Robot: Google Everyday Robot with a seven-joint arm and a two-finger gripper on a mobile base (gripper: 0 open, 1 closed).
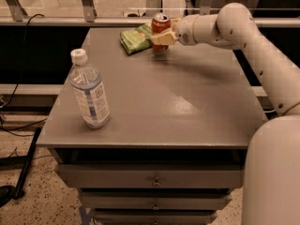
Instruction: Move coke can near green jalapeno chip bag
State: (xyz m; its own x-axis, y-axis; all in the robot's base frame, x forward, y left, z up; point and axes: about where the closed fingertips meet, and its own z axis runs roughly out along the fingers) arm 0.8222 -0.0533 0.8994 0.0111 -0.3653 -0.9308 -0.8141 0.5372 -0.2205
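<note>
The coke can (160,25) is red with a silver top and stands upright at the far edge of the grey table (187,102). My gripper (162,33) is opening around the coke can, reaching in from the right. The green jalapeno chip bag (136,38) lies flat just left of the can, touching or nearly touching it. The middle of the can is hidden behind my tan fingers (161,38).
A clear plastic water bottle (89,90) with a white cap stands near the table's front left. My white arm (243,36) spans the right side of the table. Drawers (154,182) sit below the front edge. A railing runs behind the table.
</note>
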